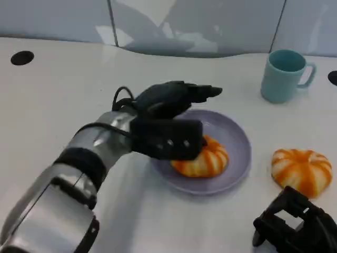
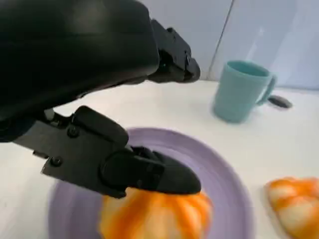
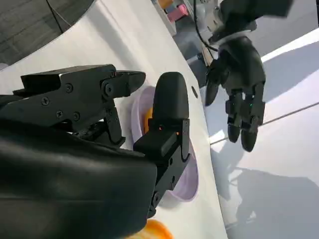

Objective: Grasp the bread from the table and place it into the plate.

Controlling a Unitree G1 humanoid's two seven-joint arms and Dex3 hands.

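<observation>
An orange-and-white striped bread (image 1: 210, 158) lies on the purple plate (image 1: 234, 137) at the table's middle. My left hand (image 1: 168, 113) hovers over the plate's back-left side with its fingers stretched out and apart, holding nothing. In the left wrist view its thumb (image 2: 149, 174) lies just over the top of the bread (image 2: 159, 214); whether they touch I cannot tell. A second striped bread (image 1: 301, 169) sits on the table right of the plate. My right hand (image 1: 295, 226) rests low at the front right, empty, just short of that bread.
A teal mug (image 1: 283, 75) stands at the back right, beyond the plate. A dark round hole (image 1: 22, 57) marks the table's far left. A pale wall runs along the back edge. Bare white table lies left of and in front of the plate.
</observation>
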